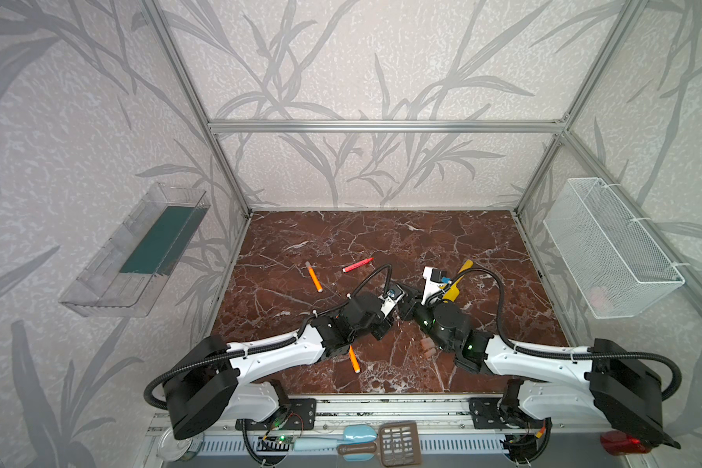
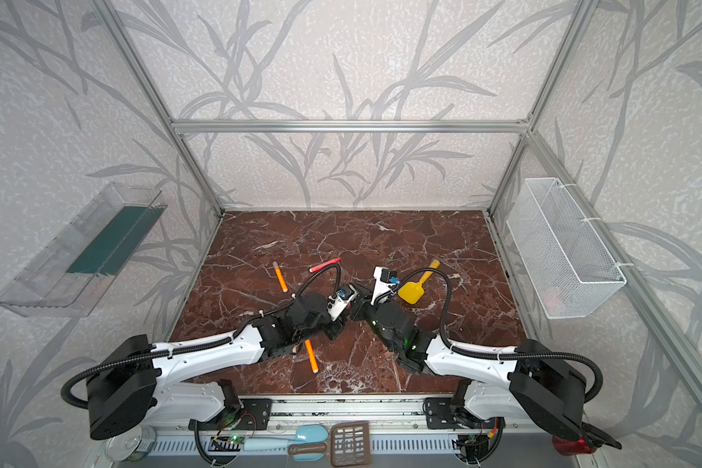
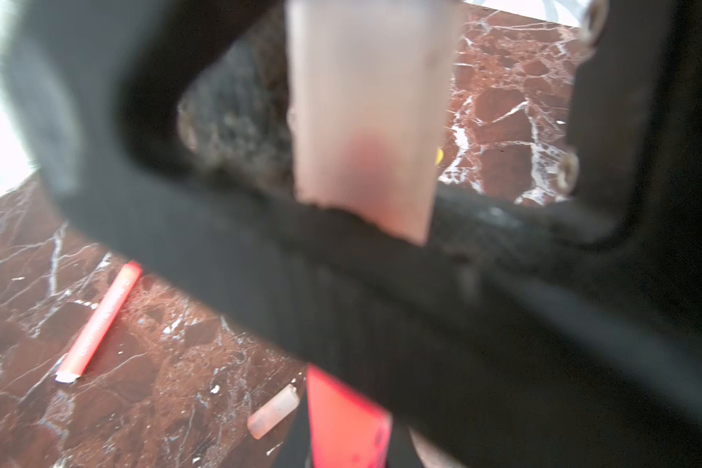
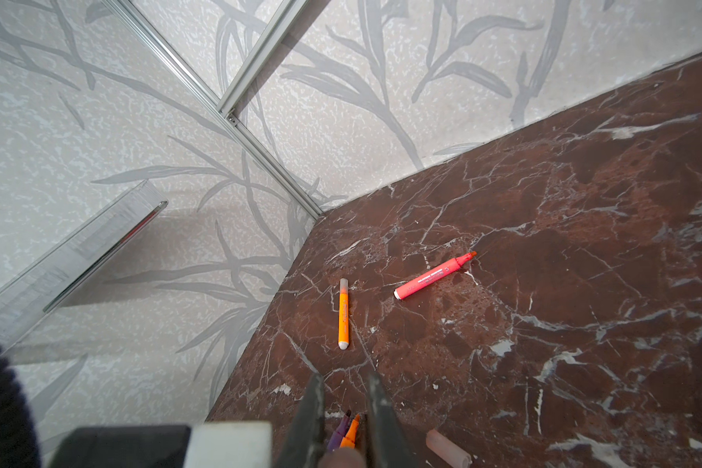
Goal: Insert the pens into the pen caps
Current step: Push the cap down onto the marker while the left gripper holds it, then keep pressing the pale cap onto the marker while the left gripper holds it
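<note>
- My left gripper (image 1: 385, 324) and my right gripper (image 4: 343, 377) meet nose to nose over the middle of the marble table (image 1: 381, 239). Both are squeezed almost fully closed.
- In my left wrist view a pale cap (image 3: 365, 113) with a red-pink blush inside fills the middle. A red-pink pen body (image 3: 341, 421) shows in line below it, and a blurred black bar crosses between the two. I cannot tell which of my grippers has hold of which.
- In my right wrist view my fingers (image 4: 311, 413) stand with only a narrow slot between them. A purple tip (image 4: 341, 427) and an orange tip (image 4: 351, 433) show through that slot, side by side. I cannot tell whether I am touching them.
- A loose cap (image 4: 446, 447) lies on the table just beside my right fingers.
- In a top view, pale caps (image 1: 427, 348) sit on the table right against my right forearm.
- A capped orange pen (image 1: 313, 276) lies flat toward the left of the table, well apart from both grippers.
- An uncapped red-pink pen (image 1: 357, 265) lies near it, toward the back, with its nib pointing to the right.
- A second orange pen (image 1: 354, 360) lies near the front edge, one end tucked under my left forearm.
- A yellow spatula (image 1: 456, 279) lies just behind my right wrist.
</note>
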{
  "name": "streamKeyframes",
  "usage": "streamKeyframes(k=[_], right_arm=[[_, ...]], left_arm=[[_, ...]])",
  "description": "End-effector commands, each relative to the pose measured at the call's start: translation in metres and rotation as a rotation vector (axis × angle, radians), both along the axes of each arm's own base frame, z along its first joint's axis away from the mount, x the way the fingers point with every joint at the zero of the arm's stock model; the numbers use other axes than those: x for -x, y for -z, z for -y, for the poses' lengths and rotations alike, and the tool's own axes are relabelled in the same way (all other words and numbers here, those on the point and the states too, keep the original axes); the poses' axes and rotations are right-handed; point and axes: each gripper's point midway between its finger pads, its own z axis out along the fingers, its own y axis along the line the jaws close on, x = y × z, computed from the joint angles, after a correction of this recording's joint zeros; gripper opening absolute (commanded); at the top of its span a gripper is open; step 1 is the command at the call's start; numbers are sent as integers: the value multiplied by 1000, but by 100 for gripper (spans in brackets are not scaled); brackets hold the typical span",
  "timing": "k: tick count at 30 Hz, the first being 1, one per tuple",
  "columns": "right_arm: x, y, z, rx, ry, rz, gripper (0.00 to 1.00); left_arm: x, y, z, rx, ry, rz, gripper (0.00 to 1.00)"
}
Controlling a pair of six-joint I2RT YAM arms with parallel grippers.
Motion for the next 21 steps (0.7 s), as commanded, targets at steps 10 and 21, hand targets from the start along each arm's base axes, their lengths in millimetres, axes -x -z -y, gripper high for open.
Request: streamKeyframes(k=[10, 21], right_arm=[[108, 66, -56, 151, -485, -65, 0], [119, 73, -76, 191, -522, -114, 0]], left_arm=[[-20, -180, -13, 562, -11, 178, 0], [-31, -179, -19, 537, -48, 212, 0]])
